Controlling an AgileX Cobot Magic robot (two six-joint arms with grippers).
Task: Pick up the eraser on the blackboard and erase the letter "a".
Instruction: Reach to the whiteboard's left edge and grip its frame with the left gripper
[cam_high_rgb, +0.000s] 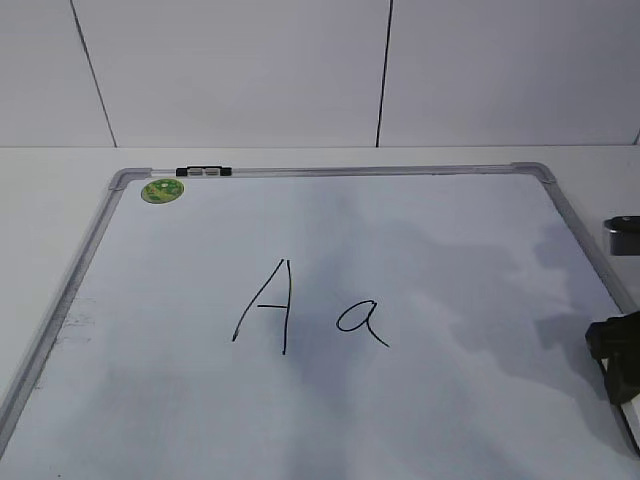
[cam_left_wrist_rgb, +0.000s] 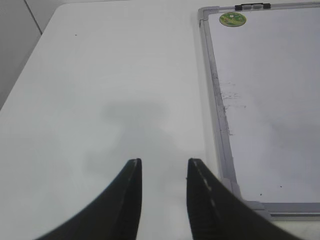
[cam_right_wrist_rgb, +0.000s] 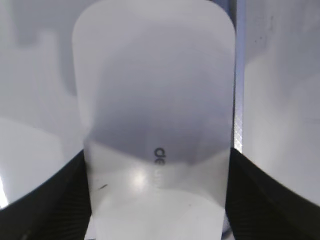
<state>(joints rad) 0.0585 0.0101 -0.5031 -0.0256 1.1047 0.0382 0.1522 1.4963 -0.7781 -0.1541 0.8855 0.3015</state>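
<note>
My right gripper (cam_right_wrist_rgb: 157, 200) has its jaws closed on the eraser, one on each long side, and in the right wrist view I see the dark fingers (cam_right_wrist_rgb: 45, 200) against its flanks. The eraser's long axis runs straight away from the jaws, so the fingers have closed across its short width. It lies at the right border of the blackboard (cam_high_rgb: 90, 250), beside the grey frame. The letter "a" (cam_high_rgb: 362, 322) is near the middle of the board, to the left of this gripper, with the capital A (cam_high_rgb: 265, 305) further left. My left gripper (cam_left_wrist_rgb: 162, 175) hovers over the bare table (cam_left_wrist_rgb: 100, 75) outside the left frame, jaws partly apart and empty. I judge the right arm much nearer.
</note>
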